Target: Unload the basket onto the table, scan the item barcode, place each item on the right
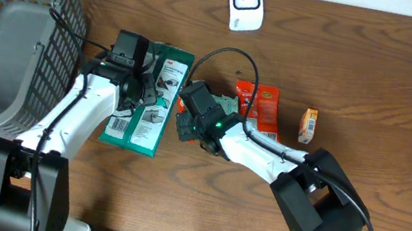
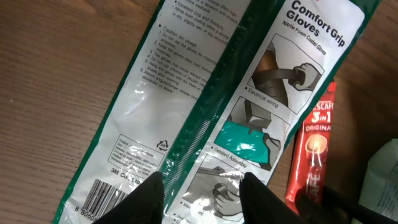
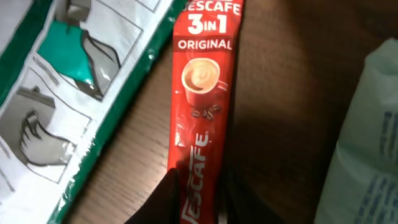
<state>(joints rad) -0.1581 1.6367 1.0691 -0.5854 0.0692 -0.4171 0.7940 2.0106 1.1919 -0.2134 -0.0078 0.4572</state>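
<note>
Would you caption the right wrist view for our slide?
Right gripper straddling a red Nescafe 3in1 stick beside the glove pack.

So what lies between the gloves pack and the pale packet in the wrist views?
A red Nescafe 3-in-1 stick, lying on the wood between the gloves pack and the pale packet. The right wrist view shows it plainly.

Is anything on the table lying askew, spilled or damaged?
Nothing looks spilled or torn. The glove pack, barcode upward, lies slanted; the Nescafe stick lies close beside it.
</note>
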